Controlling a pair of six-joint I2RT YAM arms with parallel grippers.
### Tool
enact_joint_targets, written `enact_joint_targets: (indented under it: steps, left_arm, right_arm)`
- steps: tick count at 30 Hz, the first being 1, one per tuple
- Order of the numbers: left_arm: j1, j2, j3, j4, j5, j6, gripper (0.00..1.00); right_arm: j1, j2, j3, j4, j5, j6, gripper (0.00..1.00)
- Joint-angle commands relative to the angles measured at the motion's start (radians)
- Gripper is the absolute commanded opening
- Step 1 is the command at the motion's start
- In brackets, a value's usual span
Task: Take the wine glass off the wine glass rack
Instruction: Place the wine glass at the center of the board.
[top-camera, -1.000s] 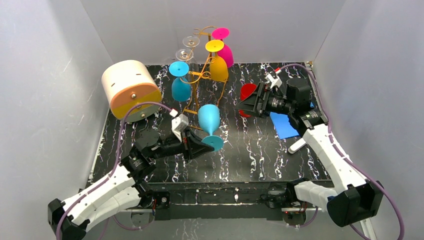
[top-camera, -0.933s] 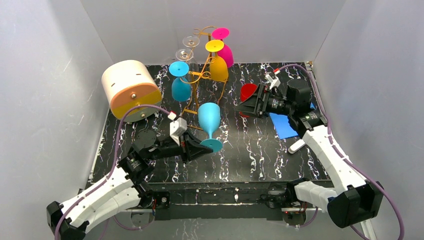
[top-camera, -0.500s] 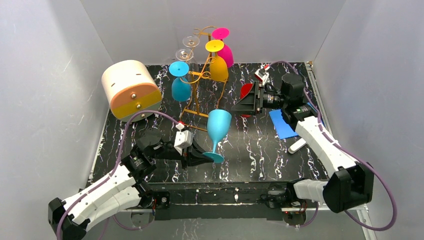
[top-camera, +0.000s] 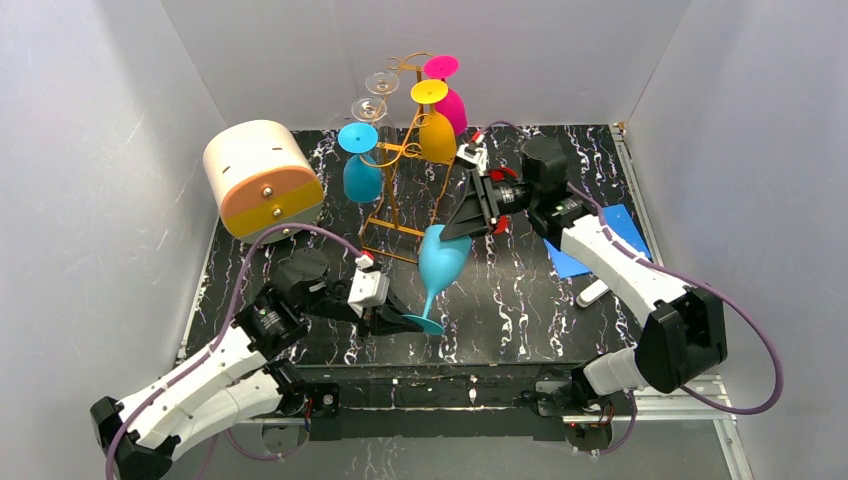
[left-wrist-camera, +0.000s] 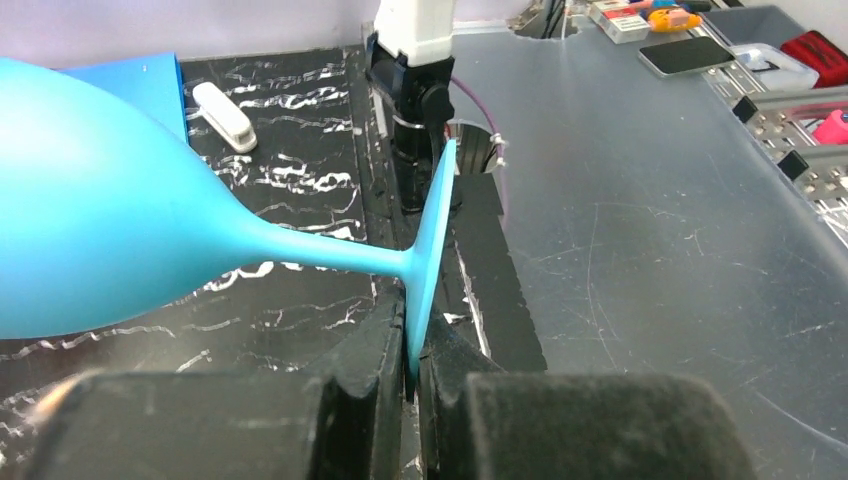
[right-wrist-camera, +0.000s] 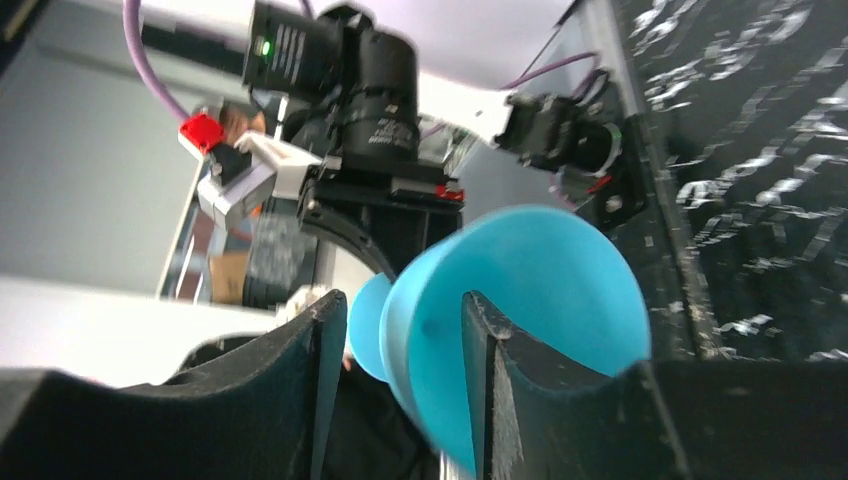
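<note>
Left end effector (left-wrist-camera: 412, 372): closed on the foot of the blue wine glass (top-camera: 440, 258), the disc's edge pinched between its pads
Right end effector (right-wrist-camera: 400, 320): fingers apart, one on each side of the bowl's rim; whether they press it cannot be told
Wine glass: off the rack (top-camera: 402, 150), tilted, bowl uppermost, over the bench (top-camera: 520, 300) just in front of the rack's base
Rack: upright at the back, a yellow glass (top-camera: 438, 137) hanging on it

A black table (top-camera: 520, 290) is seen. A wire rack (top-camera: 389, 195), round box (top-camera: 262, 178), blue sheet (top-camera: 622, 222) and white bar (top-camera: 592, 292) are set on it.
</note>
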Motion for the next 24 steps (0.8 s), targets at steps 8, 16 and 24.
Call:
enact_joint_targets:
  steps: [8, 16, 24]
  left_arm:
    - [-0.005, -0.003, 0.119, -0.23, -0.008, 0.165, 0.0]
    - [-0.005, -0.025, 0.119, -0.268, -0.017, 0.174, 0.0]
    - [-0.005, 0.028, 0.125, -0.201, 0.002, 0.168, 0.0]
  right_arm:
    - [0.077, -0.025, 0.089, -0.061, -0.094, -0.067, 0.5]
    - [-0.018, -0.05, 0.082, -0.061, -0.129, -0.018, 0.41]
    - [-0.017, -0.065, 0.076, -0.072, -0.172, -0.022, 0.39]
